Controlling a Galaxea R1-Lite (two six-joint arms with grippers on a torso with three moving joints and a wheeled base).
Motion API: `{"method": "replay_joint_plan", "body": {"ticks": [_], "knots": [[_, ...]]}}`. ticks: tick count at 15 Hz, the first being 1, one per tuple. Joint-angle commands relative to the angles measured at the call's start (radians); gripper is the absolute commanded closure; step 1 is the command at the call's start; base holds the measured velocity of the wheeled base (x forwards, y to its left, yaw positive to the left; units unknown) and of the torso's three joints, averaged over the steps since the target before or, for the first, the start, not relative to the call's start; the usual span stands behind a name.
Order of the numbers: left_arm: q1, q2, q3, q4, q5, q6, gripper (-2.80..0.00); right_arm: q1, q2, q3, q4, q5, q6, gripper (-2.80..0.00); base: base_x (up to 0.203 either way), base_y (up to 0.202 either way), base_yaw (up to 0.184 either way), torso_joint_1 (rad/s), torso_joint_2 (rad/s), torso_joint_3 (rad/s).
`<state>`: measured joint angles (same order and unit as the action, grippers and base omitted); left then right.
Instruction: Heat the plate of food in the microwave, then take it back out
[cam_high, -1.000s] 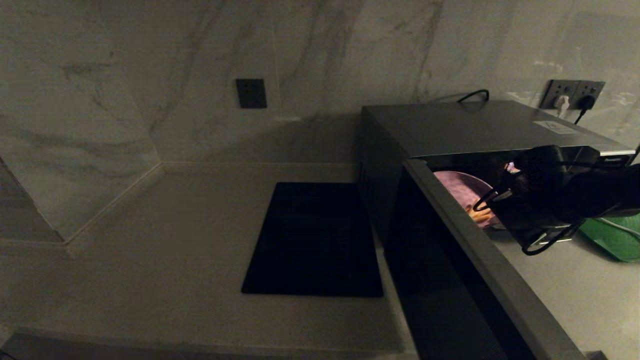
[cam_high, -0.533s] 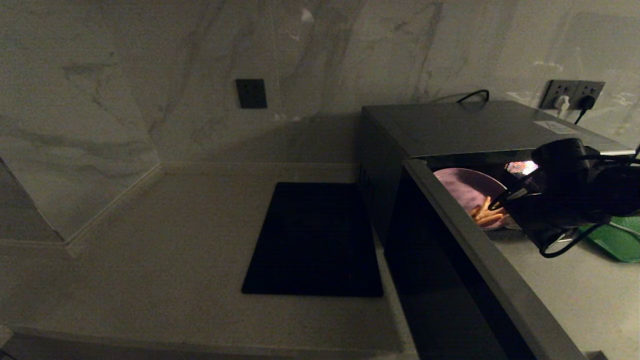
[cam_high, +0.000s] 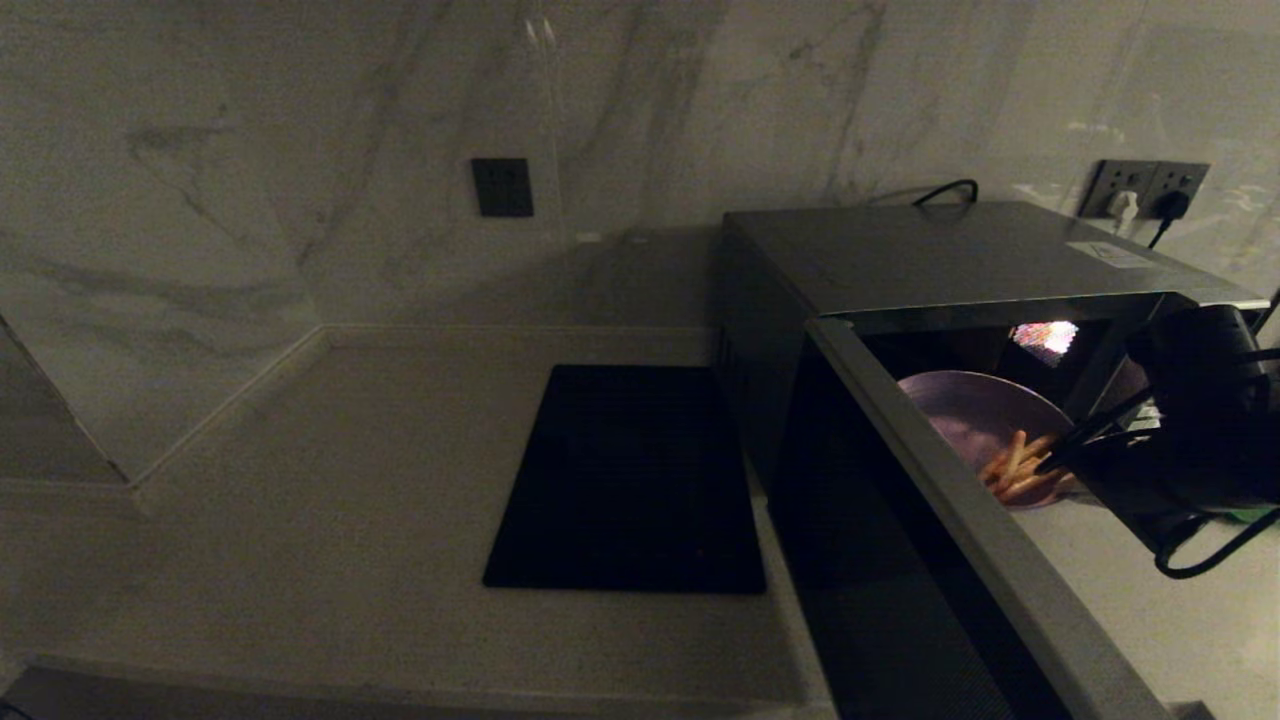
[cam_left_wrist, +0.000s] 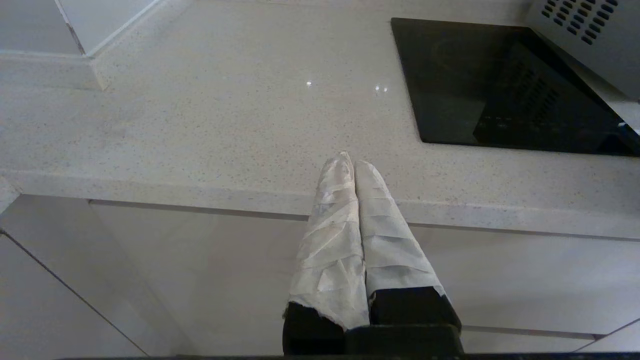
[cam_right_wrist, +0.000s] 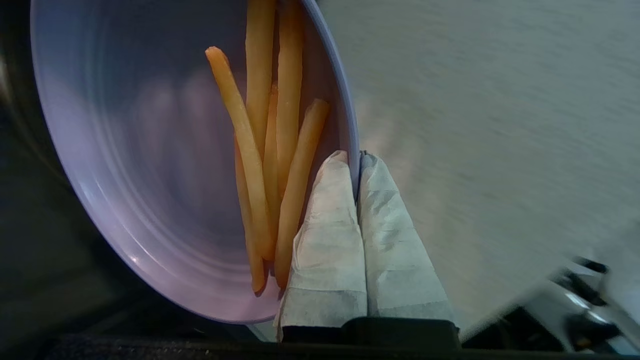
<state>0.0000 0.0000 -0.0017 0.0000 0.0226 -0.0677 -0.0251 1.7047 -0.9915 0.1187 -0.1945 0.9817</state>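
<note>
The silver-grey microwave (cam_high: 960, 255) stands at the right of the counter with its dark glass door (cam_high: 900, 560) swung wide open toward me. The lilac-pink plate of food (cam_high: 975, 425), with several orange-yellow fries (cam_right_wrist: 270, 150) on it, hangs at the mouth of the cavity, partly out over the counter. My right gripper (cam_right_wrist: 356, 159) is shut on the plate's rim, one white-wrapped finger inside the rim and one outside. In the head view the right gripper (cam_high: 1075, 465) comes in from the right. My left gripper (cam_left_wrist: 351, 162) is shut on nothing, parked low before the counter's front edge.
A flat black glass cooktop (cam_high: 625, 480) lies on the pale counter (cam_high: 330, 480) left of the microwave. A sliver of green tray (cam_high: 1250, 515) shows behind my right arm. Marble walls close the back and the left corner; a wall socket (cam_high: 1145, 190) with plugs sits behind the microwave.
My right gripper has drawn back to the right and toward me with the plate in it, so the plate has come from deeper in the cavity to its mouth. The left arm has not moved.
</note>
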Motion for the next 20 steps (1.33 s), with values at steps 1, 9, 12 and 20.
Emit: {"method": "replay_joint_plan", "body": {"ticks": [1,9,12,20], "knots": [[0.000,0.000,0.000,0.000,0.000,-0.001,0.00,-0.006,-0.093,0.076,-0.001,-0.023,0.000,0.00,0.000,0.000,0.000,0.000,0.00,0.000],[0.000,0.000,0.000,0.000,0.000,-0.001,0.00,-0.233,-0.234,0.232,0.000,-0.095,-0.071,0.00,0.000,0.000,0.000,0.000,0.00,0.000],[0.000,0.000,0.000,0.000,0.000,-0.001,0.00,-0.359,-0.249,0.240,-0.002,-0.094,-0.096,0.00,0.000,0.000,0.000,0.000,0.00,0.000],[0.000,0.000,0.000,0.000,0.000,-0.001,0.00,-0.715,-0.146,0.346,-0.248,-0.079,-0.216,0.00,0.000,0.000,0.000,0.000,0.00,0.000]]}}
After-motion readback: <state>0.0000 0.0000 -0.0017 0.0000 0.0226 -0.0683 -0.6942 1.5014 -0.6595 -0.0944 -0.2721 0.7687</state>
